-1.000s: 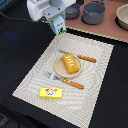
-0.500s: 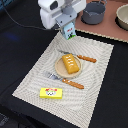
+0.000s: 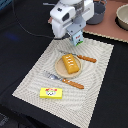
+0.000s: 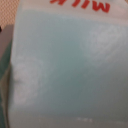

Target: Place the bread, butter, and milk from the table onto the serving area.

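Note:
My gripper (image 3: 75,35) is shut on the milk carton (image 3: 78,39) and holds it over the far edge of the beige woven placemat (image 3: 35,80). In the wrist view the carton's pale blue side (image 4: 65,70) fills the frame, with red "MILK" letters at one edge. The golden-orange bread (image 3: 71,63) lies on the round tan plate (image 3: 59,69) in the middle of the placemat. The flat yellow butter box (image 3: 51,93) lies on the placemat near its front edge. A fork (image 3: 54,76) and a knife (image 3: 84,58) with orange handles lie beside the plate.
A reddish-brown board (image 3: 107,30) stands at the back on the exterior view's right, with a grey pot (image 3: 96,13) and a beige bowl (image 3: 122,17) on it. The black table (image 3: 20,50) surrounds the placemat. A black cable (image 3: 30,34) runs across the table to the arm.
My gripper has moved to the exterior view's right with the milk carton in it, to above the placemat's far edge. Bread and butter have not moved.

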